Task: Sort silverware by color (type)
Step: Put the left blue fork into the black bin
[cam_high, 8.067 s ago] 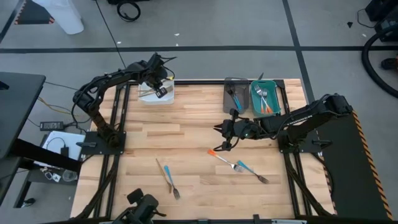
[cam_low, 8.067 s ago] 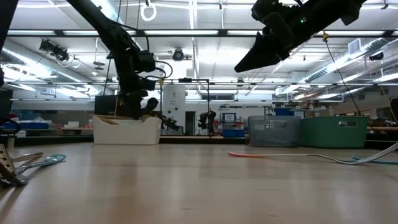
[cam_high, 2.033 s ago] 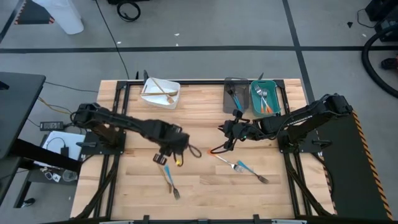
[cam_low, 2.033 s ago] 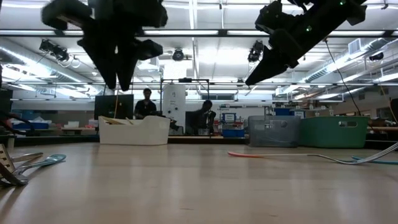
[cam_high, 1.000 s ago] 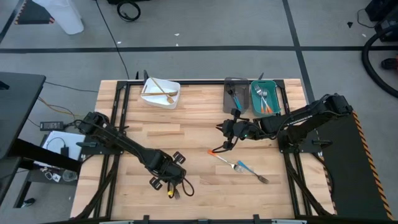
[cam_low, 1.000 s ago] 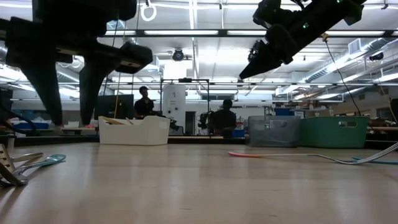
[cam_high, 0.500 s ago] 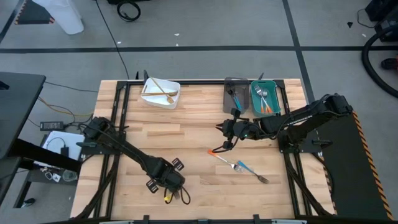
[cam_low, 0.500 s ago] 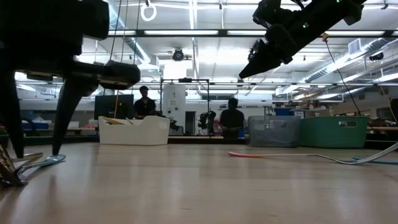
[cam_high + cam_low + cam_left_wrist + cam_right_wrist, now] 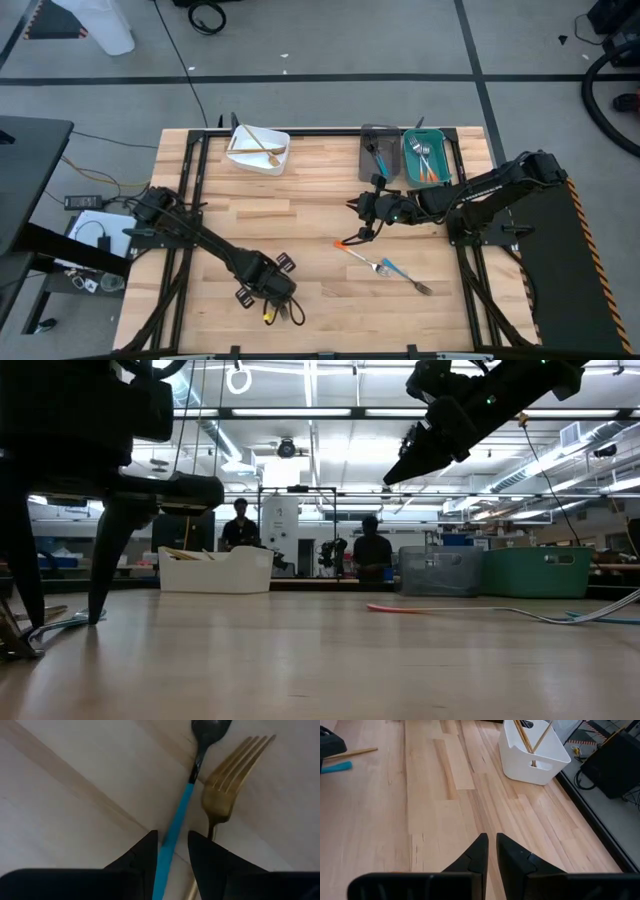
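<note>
Wooden tabletop (image 9: 320, 190) seen from above, with two dark arms reaching in from opposite sides. Left arm (image 9: 200, 240) stretched low toward the near edge, evidently to reach the last loose pair lying there. Right arm (image 9: 470, 195) held over the middle, well above the wood, seemingly waiting out of the way near the two pieces on its own side. Along the far edge, three bins, one per kind. White bin (image 9: 285, 140) with thin gold pieces inside. Grey bin (image 9: 365, 165) with a blue-handled piece. Teal bin (image 9: 443, 150), touching the grey one, with orange-handled forks. Left jaws spread and lowered to the wood, one on each side of the blue-handled utensil (image 9: 175, 830), not yet pinching it; probably lined up along the slim handle so that a squeeze catches it alone. Gold fork (image 9: 225, 790) just beside that blue handle, close enough to be nudged or caught as well. Right jaws almost pressed together, only a narrow slit between them, holding nothing. Below and beside them, unsorted on the bare wood, an orange-handled fork (image 9: 350, 248) and a blue-handled fork (image 9: 398, 272), ends nearly meeting.
</note>
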You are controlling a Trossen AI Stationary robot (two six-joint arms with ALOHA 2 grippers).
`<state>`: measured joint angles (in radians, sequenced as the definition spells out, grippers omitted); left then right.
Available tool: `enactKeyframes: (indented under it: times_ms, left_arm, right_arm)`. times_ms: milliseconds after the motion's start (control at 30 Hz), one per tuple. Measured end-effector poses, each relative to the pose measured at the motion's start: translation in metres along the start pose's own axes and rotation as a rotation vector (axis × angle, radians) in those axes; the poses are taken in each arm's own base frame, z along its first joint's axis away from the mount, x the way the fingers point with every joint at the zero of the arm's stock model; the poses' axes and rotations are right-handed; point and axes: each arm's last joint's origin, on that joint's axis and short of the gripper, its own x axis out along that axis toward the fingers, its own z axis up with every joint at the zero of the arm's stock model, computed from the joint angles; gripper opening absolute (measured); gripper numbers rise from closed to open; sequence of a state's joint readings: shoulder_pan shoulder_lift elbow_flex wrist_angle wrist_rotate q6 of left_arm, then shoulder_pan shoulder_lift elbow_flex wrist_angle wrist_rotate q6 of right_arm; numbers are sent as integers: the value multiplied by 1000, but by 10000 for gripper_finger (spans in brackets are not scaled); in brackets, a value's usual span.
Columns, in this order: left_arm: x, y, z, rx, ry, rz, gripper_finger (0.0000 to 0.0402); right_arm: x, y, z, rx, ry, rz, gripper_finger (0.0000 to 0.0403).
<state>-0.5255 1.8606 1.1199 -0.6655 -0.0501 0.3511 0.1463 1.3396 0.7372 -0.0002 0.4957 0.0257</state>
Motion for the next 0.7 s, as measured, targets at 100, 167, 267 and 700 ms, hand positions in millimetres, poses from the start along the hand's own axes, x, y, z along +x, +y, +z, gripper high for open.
enactKeyframes:
  times_ms: [100, 167, 267, 700]
  left_arm:
    - [1, 0, -1, 2, 2, 11, 114]
    - [1, 0, -1, 5, 1, 7, 102]
    - [1, 1, -1, 24, 0, -3, 67]
    - [3, 16, -8, 11, 16, 21, 22]
  right_arm:
    - [0, 0, 0, 0, 0, 0, 48]
    - [0, 0, 0, 0, 0, 1, 48]
    - [0, 0, 0, 4, 0, 1, 48]
    - [0, 0, 0, 6, -2, 1, 48]
